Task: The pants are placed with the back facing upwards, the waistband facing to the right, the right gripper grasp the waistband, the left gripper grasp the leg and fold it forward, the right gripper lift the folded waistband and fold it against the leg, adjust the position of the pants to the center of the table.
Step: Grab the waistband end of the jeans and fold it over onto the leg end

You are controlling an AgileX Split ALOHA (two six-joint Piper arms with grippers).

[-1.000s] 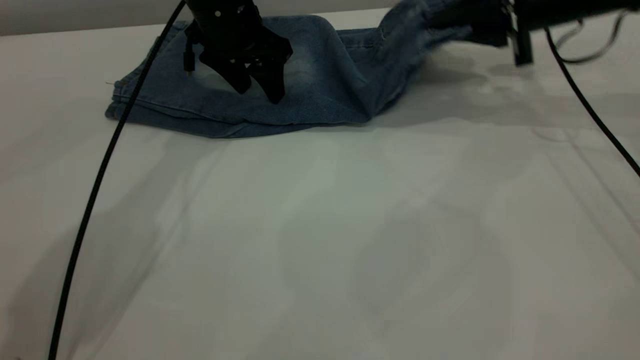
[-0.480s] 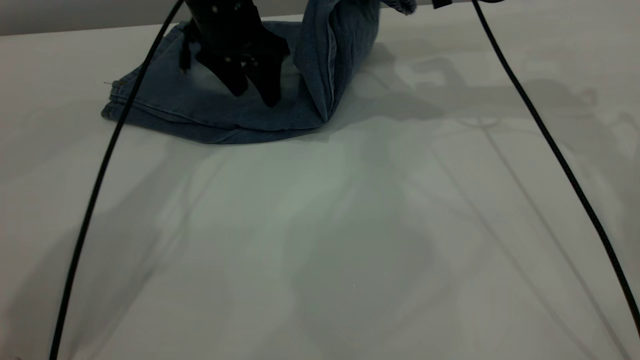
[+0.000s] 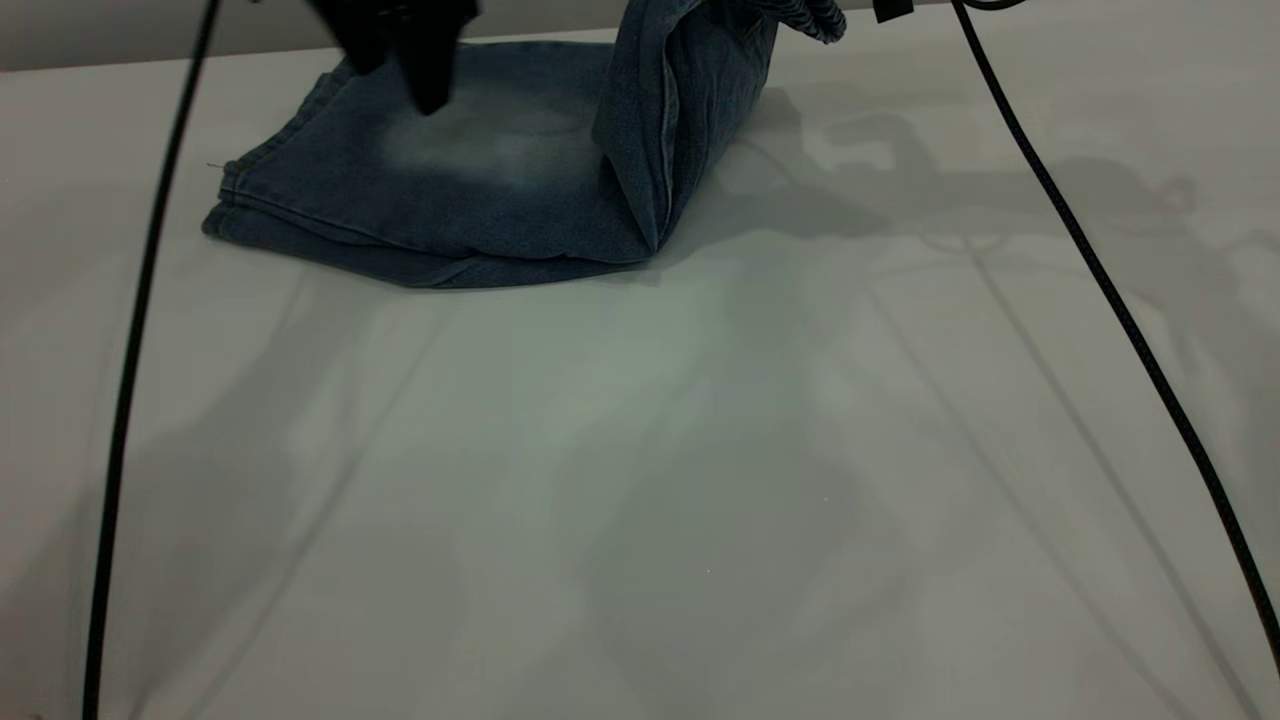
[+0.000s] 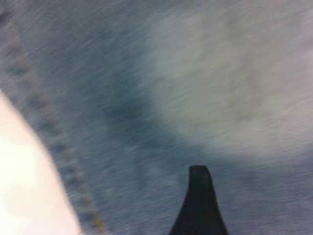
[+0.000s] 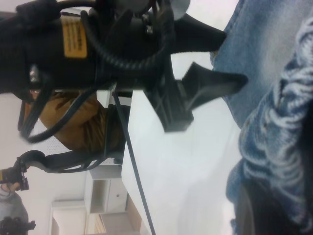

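The pants (image 3: 470, 190) are blue denim with a whitish faded patch in the middle and tan stitching along the hem, and they lie at the far side of the table (image 3: 640, 480), toward its left. The leg part is flat on the surface, with the stacked hems at the left end. The other end stands up in a steep fold, and the waistband (image 3: 805, 15), ruched and gathered, is lifted at the top of this fold.

The right gripper (image 5: 266, 215) shows only as a dark shape at the gathered denim in the right wrist view, and its fingers are closed on the denim. The waistband is just at it, the flat leg part below and beside it.

The left gripper (image 3: 405, 45) hangs above the flat leg part, near the far edge, apart from the cloth. Its jaws stand parted and hold nothing.

The table is smooth, off-white to pale grey, with soft shadows on it. Two black cables (image 3: 130, 350) hang across the exterior view. Behind the table the right wrist view shows white shelves (image 5: 105, 188).
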